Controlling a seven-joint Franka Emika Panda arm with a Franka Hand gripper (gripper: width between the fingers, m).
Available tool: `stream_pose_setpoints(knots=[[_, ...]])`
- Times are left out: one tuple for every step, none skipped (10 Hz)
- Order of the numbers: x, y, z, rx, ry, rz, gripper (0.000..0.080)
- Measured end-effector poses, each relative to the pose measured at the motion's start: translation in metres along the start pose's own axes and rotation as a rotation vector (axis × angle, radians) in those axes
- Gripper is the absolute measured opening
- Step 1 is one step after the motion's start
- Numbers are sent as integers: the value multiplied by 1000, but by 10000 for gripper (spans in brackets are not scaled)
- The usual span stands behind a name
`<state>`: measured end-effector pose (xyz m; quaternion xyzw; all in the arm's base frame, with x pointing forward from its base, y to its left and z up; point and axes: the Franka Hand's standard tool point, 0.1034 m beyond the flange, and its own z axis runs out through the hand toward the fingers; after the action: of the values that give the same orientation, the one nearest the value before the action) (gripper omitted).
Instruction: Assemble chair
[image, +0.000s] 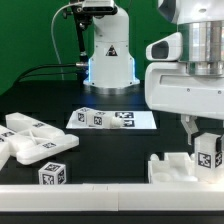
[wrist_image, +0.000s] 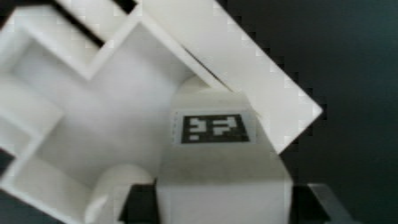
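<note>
My gripper (image: 206, 138) is at the exterior view's right, low over the table. It is shut on a chunky white chair piece (image: 207, 152) with a square marker tag. In the wrist view the piece (wrist_image: 217, 150) fills the gap between the dark fingers (wrist_image: 150, 200), with its tag facing the camera. It hangs just over a white framed chair part (wrist_image: 80, 95) with slanted ribs, which shows in the exterior view (image: 176, 166) as a low white part by the front edge. More white chair pieces (image: 30, 140) lie at the exterior view's left, with a tagged block (image: 53, 173) beside them.
The marker board (image: 113, 119) lies flat in the middle of the black table. My own arm's base (image: 108, 55) stands behind it before a green backdrop. A white rail (image: 90, 196) runs along the table's front edge.
</note>
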<state>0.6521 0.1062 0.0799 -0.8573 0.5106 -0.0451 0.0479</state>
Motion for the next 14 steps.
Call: stream_pose_setpoints(knots=[[-1,1,0,1,-17,152,283],[-2,1,0,-1,-31,268,284],[-4,2,-2,-33,-46,305,284],[-4,2,0,-30,-44,366,284],[-4,2,0,-32,-44,398,284],[-4,1,0,-30,-49,503,284],[-2,1,2,-18,-56,649,284],[-1,1,4,-16,-56,703,284],[1,2,4,-18,-53,787,284],[2,3,4,-19,-49,813,284],[2,3,4,-19,-50,800,285],[1,3,5,-20,-50,800,285],[1,3,5,-20,-50,799,477],[2,2,3,-15,-51,793,477]])
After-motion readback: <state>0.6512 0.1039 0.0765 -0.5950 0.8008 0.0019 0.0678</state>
